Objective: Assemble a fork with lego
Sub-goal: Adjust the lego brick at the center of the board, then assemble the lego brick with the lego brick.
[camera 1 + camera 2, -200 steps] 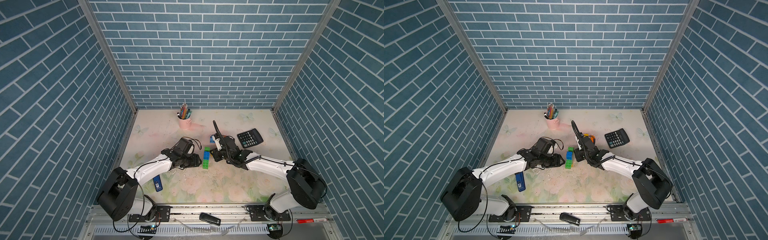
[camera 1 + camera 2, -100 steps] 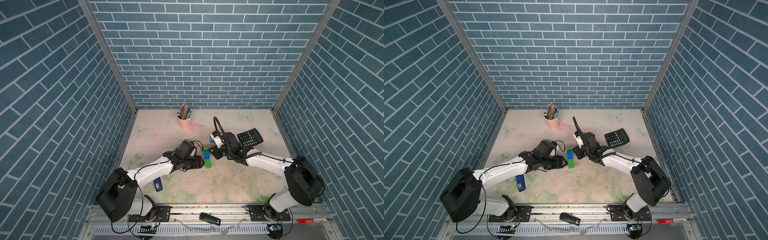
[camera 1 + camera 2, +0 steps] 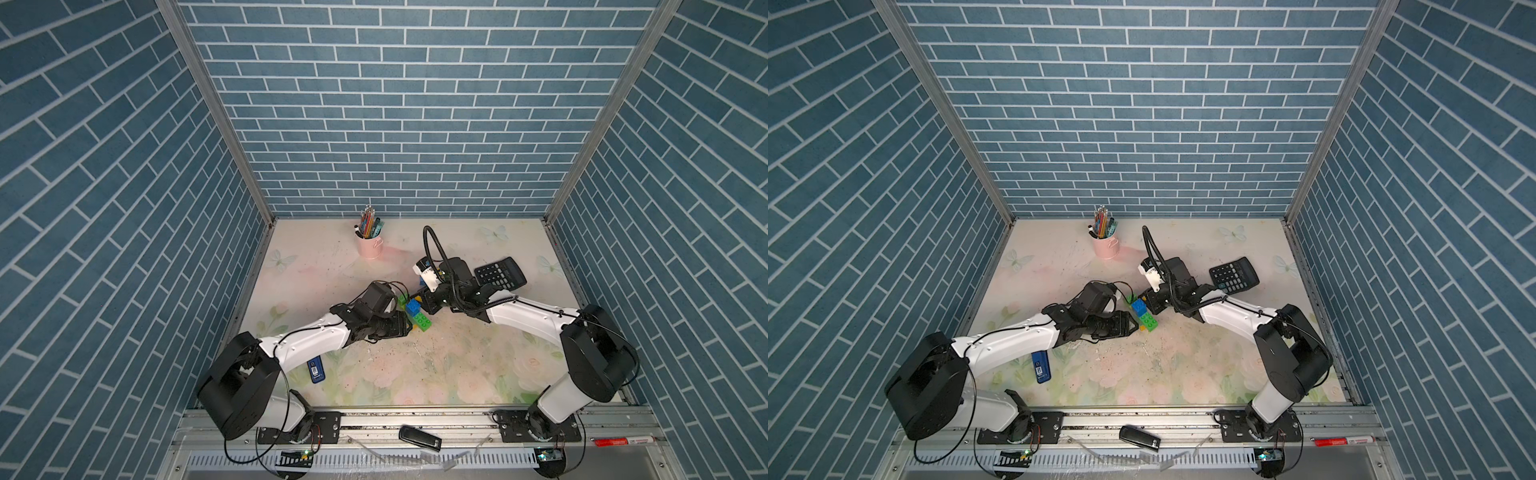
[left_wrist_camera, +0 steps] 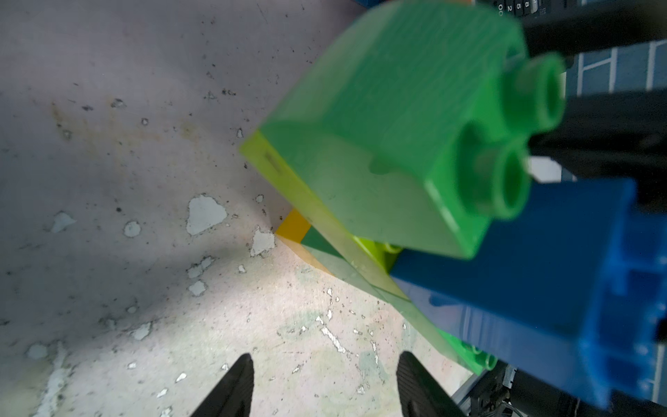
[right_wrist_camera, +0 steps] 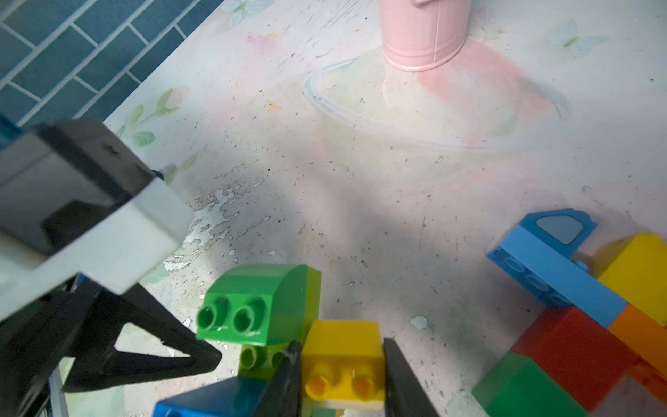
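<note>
The lego assembly [image 3: 415, 312] lies mid-table in both top views: a green brick [image 3: 1149, 321], a blue brick [image 3: 1139, 307] and a second green one [image 4: 397, 126] joined over a lime plate. My right gripper [image 5: 342, 343] is shut on a yellow brick [image 5: 343, 335] at the assembly's far side. My left gripper [image 4: 326, 357] stands open just short of the assembly's near end, with only bare table between its fingers. A loose pile, with a light blue brick [image 5: 552, 267], a red brick [image 5: 574, 346] and a yellow brick [image 5: 639, 267], sits beside my right gripper.
A pink pencil cup [image 3: 370, 245] stands at the back and a black calculator [image 3: 500, 274] lies behind the right arm. A blue USB stick [image 3: 316, 370] rests under the left arm. A black device [image 3: 419, 434] and a red marker [image 3: 623, 441] lie on the front rail.
My left gripper has slid right, up to the assembly's near end, and its jaws have widened. The assembly has turned a little. The right gripper keeps its hold.
</note>
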Controlling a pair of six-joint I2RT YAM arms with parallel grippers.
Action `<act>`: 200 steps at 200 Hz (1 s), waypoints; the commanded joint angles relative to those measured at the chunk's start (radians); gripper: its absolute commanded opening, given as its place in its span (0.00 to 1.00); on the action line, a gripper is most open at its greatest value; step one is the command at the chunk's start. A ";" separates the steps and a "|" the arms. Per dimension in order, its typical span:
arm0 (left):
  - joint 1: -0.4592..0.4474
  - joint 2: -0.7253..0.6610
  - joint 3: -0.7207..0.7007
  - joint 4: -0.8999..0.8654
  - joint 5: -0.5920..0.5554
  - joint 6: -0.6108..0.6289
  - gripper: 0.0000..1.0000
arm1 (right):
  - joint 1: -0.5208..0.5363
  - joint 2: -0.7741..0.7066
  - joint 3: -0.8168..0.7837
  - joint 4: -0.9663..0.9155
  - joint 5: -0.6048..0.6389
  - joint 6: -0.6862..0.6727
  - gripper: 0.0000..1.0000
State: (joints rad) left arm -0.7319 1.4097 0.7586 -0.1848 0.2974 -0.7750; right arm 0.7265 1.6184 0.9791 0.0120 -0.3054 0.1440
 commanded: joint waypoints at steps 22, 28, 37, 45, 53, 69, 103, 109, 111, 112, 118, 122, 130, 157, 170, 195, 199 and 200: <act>-0.007 0.009 0.004 0.008 -0.021 -0.004 0.65 | -0.019 0.025 0.036 -0.026 -0.033 -0.066 0.00; -0.006 0.005 0.002 0.006 -0.022 -0.002 0.65 | -0.019 0.024 0.038 -0.030 -0.011 -0.062 0.00; -0.007 -0.007 -0.001 -0.005 -0.030 0.002 0.65 | -0.022 0.017 0.038 -0.043 0.030 -0.054 0.00; -0.006 -0.020 -0.007 -0.012 -0.037 0.008 0.65 | -0.022 0.009 0.039 -0.054 0.083 -0.046 0.00; -0.006 -0.043 -0.014 -0.017 -0.046 0.018 0.65 | -0.024 -0.005 0.038 -0.066 0.131 -0.043 0.00; -0.006 -0.109 -0.041 -0.008 -0.063 0.042 0.65 | -0.024 -0.047 0.023 -0.082 0.208 -0.034 0.00; -0.003 -0.254 -0.035 -0.005 -0.098 0.134 0.65 | -0.024 -0.181 -0.039 -0.106 0.336 0.008 0.00; 0.000 -0.260 -0.019 -0.014 -0.099 0.154 0.65 | -0.024 -0.207 -0.050 -0.112 0.346 0.020 0.00; 0.004 -0.258 -0.013 -0.017 -0.097 0.162 0.65 | -0.024 -0.215 -0.056 -0.114 0.348 0.024 0.00; 0.004 -0.258 -0.008 -0.020 -0.096 0.165 0.65 | -0.023 -0.220 -0.058 -0.114 0.349 0.027 0.00; 0.015 -0.249 0.012 -0.032 -0.083 0.185 0.63 | -0.023 -0.245 -0.074 -0.119 0.350 0.041 0.00; 0.024 -0.242 0.028 -0.036 -0.066 0.194 0.62 | -0.024 -0.261 -0.084 -0.124 0.346 0.050 0.00; 0.043 -0.216 0.054 -0.038 -0.024 0.214 0.61 | -0.024 -0.293 -0.099 -0.135 0.332 0.072 0.00; 0.080 -0.136 0.126 -0.040 0.064 0.258 0.56 | 0.007 -0.374 -0.111 -0.222 0.306 0.114 0.00; 0.088 -0.104 0.156 -0.056 0.070 0.276 0.53 | 0.045 -0.399 -0.105 -0.271 0.323 0.120 0.00; 0.114 -0.056 0.189 -0.047 0.094 0.288 0.47 | 0.093 -0.428 -0.094 -0.348 0.340 0.143 0.00; 0.118 -0.050 0.193 -0.047 0.096 0.290 0.46 | 0.101 -0.433 -0.092 -0.356 0.343 0.148 0.00; 0.119 -0.048 0.194 -0.047 0.097 0.290 0.46 | 0.104 -0.434 -0.091 -0.358 0.344 0.149 0.00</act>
State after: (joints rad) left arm -0.6369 1.3315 0.9127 -0.2100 0.3523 -0.5312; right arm 0.7929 1.2171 0.8795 -0.2317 0.0067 0.2432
